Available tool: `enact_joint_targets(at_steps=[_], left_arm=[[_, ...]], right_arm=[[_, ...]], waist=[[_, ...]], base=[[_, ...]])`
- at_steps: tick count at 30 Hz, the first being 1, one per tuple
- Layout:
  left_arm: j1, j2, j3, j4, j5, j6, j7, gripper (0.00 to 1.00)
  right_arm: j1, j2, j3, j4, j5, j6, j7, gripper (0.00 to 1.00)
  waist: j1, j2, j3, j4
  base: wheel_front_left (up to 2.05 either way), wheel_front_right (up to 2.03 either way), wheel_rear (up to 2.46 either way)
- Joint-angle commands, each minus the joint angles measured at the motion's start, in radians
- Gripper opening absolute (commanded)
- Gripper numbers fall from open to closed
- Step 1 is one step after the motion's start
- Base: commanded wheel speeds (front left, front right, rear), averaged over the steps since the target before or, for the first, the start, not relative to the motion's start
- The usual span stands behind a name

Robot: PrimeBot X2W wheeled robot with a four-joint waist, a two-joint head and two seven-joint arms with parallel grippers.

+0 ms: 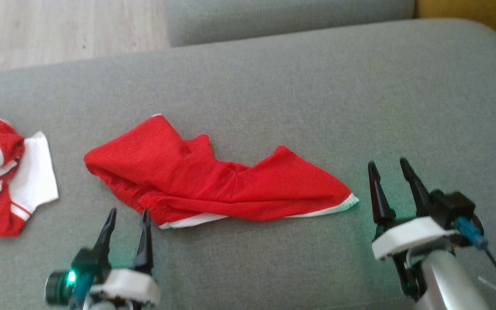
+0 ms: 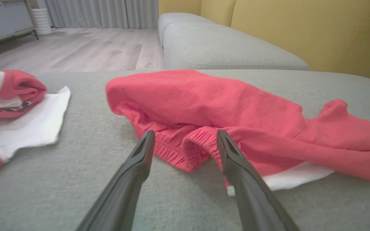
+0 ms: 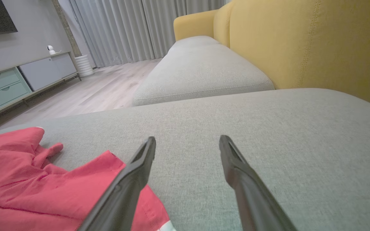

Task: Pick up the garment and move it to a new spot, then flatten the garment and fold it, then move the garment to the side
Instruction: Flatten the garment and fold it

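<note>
The garment is a pair of red shorts with white hem trim, lying crumpled across the middle of the grey sofa seat. My left gripper stands open just in front of its elastic waistband end, nothing between the fingers. In the left wrist view the gathered waistband lies between and just beyond the open left gripper. My right gripper is open too, a little right of the shorts' white-trimmed leg end. The right wrist view has the garment at lower left, beside the open right gripper.
A red and white jersey lies crumpled at the seat's left edge, also in the left wrist view as the jersey. A second grey cushion and wood floor lie beyond. Yellow sofa back stands to the right.
</note>
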Motion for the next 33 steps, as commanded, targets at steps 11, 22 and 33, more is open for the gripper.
enact_joint_targets(at_steps=[11, 22, 33], left_arm=[[0.141, -0.011, 0.042, -0.123, 0.081, 0.016, -0.005, 1.00], [0.080, -0.015, -0.006, -0.110, 0.076, -0.015, -0.005, 1.00], [0.054, -0.015, -0.064, -0.108, 0.055, -0.027, -0.005, 1.00]], right_arm=[[0.084, -0.002, 0.000, -0.002, 0.008, -0.001, -0.006, 1.00], [0.014, -0.002, 0.027, 0.102, 0.035, -0.001, -0.006, 1.00], [-0.073, -0.002, 0.006, 0.313, 0.015, -0.001, -0.006, 0.94]], waist=[[0.0001, 0.0000, -0.075, 0.027], [0.0001, 0.0000, -0.002, 0.055], [0.0001, 0.0000, 0.050, 0.125]], base=[[0.00, 0.00, 0.00], [0.00, 0.00, 0.00], [0.00, 0.00, 0.00]])
